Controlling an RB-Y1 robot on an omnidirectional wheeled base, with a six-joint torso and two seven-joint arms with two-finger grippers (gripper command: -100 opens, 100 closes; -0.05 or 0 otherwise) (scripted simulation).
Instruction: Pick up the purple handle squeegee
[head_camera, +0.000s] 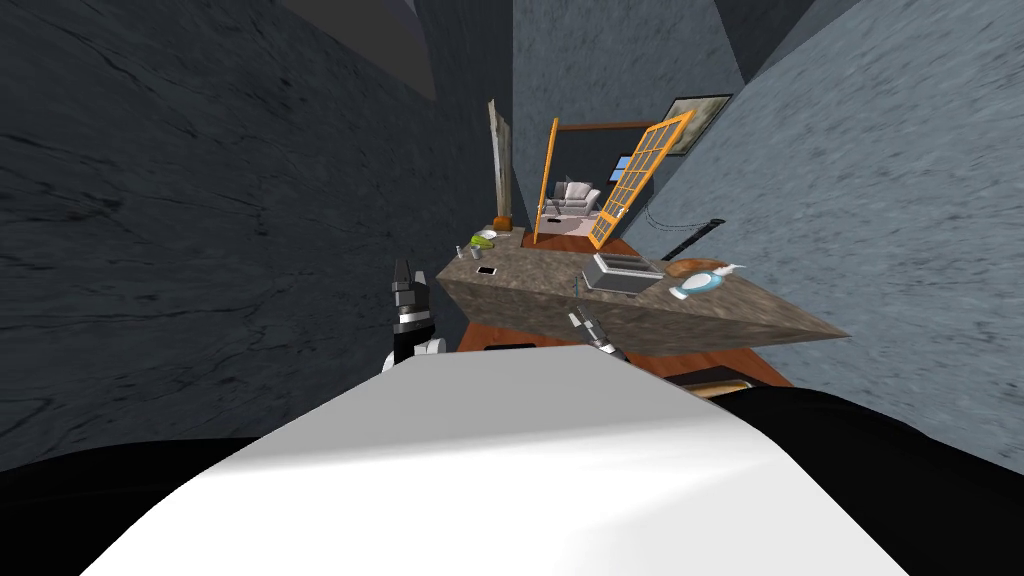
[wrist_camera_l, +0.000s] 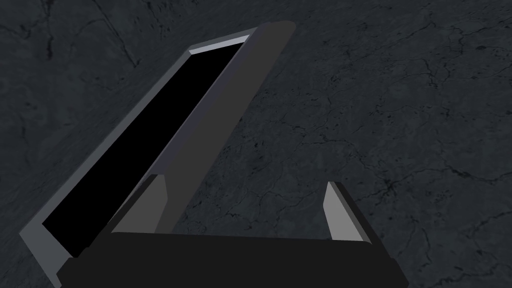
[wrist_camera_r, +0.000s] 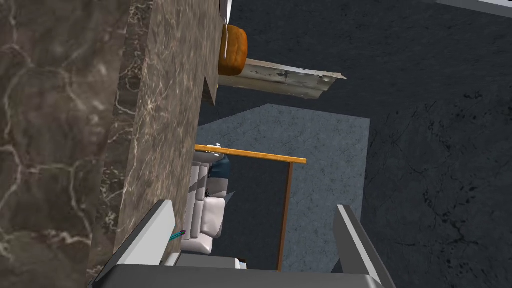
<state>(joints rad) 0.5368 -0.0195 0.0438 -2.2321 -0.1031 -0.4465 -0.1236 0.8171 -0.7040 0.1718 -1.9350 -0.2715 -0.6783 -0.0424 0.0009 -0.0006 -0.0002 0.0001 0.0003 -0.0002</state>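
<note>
The purple handle squeegee (wrist_camera_r: 178, 234) was taken to be the thin teal-and-purple sliver seen at the near edge of the mottled brown worktop (wrist_camera_r: 160, 100), close beside one finger of the right tool (wrist_camera_r: 254, 205). Too little of it was visible for its pose to be told. In the head view a thin teal line was seen at the same edge, next to a grey box-like object (head_camera: 622, 272). The right tool was held low in front of the worktop's edge, its fingers spread wide with nothing between them. The left tool (head_camera: 405, 275) was raised off the worktop's left end, likewise spread and empty. An orange round object (wrist_camera_r: 233, 50) was seen at the far end of the worktop. The task was judged to be at the approach: no grasp had been made, and the reach, the closing on the handle and the lift were left to be done.
</note>
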